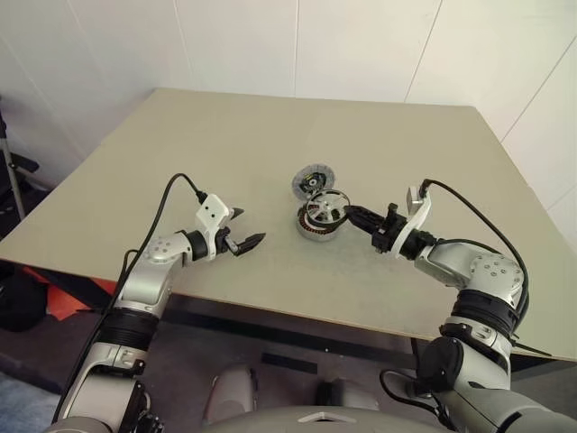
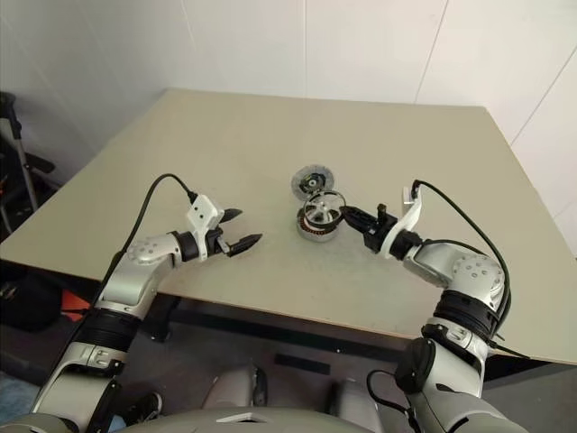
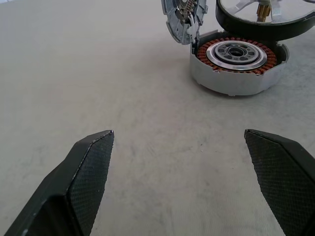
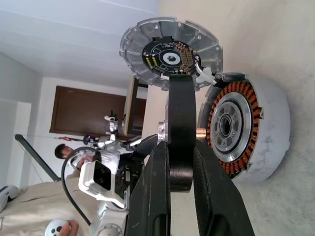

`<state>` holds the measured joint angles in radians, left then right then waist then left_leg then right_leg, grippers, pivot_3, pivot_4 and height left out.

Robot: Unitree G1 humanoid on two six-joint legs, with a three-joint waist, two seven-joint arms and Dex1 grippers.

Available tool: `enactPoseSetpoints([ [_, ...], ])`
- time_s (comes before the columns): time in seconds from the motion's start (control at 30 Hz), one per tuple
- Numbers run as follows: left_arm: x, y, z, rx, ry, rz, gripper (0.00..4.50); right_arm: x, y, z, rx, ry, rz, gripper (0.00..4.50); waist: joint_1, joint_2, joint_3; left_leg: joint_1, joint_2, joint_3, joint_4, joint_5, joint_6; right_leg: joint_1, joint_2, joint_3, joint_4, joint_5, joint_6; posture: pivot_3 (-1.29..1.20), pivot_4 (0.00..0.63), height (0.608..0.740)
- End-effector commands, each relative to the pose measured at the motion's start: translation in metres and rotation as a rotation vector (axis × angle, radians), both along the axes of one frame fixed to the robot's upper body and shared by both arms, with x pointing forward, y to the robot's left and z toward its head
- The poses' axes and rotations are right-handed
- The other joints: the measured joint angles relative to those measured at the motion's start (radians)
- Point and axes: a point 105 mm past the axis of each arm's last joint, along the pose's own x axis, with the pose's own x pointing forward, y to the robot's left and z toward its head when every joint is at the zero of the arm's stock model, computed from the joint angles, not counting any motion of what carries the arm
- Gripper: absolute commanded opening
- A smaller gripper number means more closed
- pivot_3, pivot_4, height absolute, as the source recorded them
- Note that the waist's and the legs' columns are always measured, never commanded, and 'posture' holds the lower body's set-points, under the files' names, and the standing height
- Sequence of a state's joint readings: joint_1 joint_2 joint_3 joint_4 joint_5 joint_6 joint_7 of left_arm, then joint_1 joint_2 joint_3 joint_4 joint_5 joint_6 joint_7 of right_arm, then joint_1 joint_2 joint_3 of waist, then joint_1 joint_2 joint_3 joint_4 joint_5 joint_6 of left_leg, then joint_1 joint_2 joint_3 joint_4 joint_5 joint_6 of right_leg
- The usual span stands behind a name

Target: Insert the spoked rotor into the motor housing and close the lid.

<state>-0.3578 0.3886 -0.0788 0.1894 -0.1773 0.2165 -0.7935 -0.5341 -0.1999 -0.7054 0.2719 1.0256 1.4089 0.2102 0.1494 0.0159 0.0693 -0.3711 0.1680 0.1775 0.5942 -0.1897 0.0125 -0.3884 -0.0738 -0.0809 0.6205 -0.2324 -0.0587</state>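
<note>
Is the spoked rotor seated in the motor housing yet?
No. The right pincer holds the spoked rotor above the motor housing, whose copper windings lie uncovered.

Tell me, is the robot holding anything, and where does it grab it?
Yes. The right claw pinches the rotor by its dark rim. The left claw is open and holds nothing.

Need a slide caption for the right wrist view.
Right tool holds rotor edge-on beside housing, lid open.
</note>
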Motion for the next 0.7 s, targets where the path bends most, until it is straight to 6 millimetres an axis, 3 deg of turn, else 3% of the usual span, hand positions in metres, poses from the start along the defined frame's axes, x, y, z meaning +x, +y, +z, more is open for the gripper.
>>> enactPoseSetpoints([
  [0.03,0.002,-0.003,0.013,-0.001,-0.052,-0.012,4.5,0.008,0.006,0.012,0.009,-0.052,-0.001,0.34,-0.001,0.0,0.0,0.0,0.0,0.0,0.0,0.0,0.0,0.0,0.0,0.0,0.0,0.0,0.0,0.0,0.0,0.74],
  [0.7,0.002,0.001,0.014,0.004,-0.052,0.003,4.5,0.015,0.008,-0.01,-0.055,-0.022,-0.008,0.34,-0.002,0.0,0.0,0.0,0.0,0.0,0.0,0.0,0.0,0.0,0.0,0.0,0.0,0.0,0.0,0.0,0.0,0.74],
])
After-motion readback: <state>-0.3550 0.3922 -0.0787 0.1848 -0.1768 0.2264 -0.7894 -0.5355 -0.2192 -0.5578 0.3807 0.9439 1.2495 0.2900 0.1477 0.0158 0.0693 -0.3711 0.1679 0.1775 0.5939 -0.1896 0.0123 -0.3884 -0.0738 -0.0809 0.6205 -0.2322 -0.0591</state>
